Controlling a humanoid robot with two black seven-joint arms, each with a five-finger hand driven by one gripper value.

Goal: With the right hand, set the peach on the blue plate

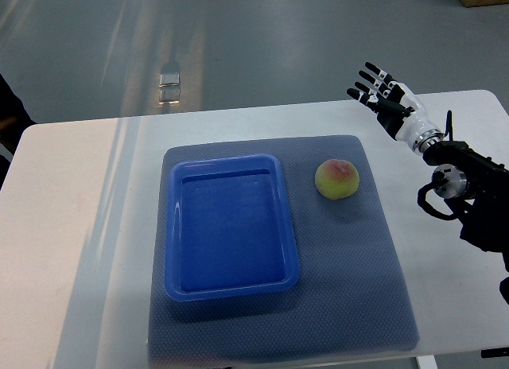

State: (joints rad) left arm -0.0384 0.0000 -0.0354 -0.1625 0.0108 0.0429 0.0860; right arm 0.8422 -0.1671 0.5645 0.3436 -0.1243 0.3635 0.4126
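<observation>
Peach (337,180) sits on the grey mat (366,273), just beside the right wall of the blue plate (232,285), at about 3 o'clock from the plate's upper half. It touches nothing but the mat. The plate is a rectangular blue tray, nothing in it, lying on the left half of the mat; the mat lies on the white surface (79,226).

Your right hand (383,91) is up at roughly 1 o'clock from the peach, over the far edge of the surface. Fingers are spread apart and extended, holding nothing. It stands well apart from the peach. Forearm and wrist hardware enter from the right edge of the frame. Left arm shows only as a dark part at the left edge.

Step in hand, as judged: the approach. The peach is not grasped and not lifted, so the whole of the task remains.

Next move calls for bringing the hand down and inward toward 7 o'clock until the palm is over the peach, fingers kept apart until they bracket it. The fruit is round and likely to roll on the mat if nudged from one side; close evenly around it. Watch the plate's right wall, since the peach lies close to it and leaves little room for the fingers on that side. After the grasp, lift clear of the wall, carry toward 9 o'clock, release over the tray floor.
</observation>
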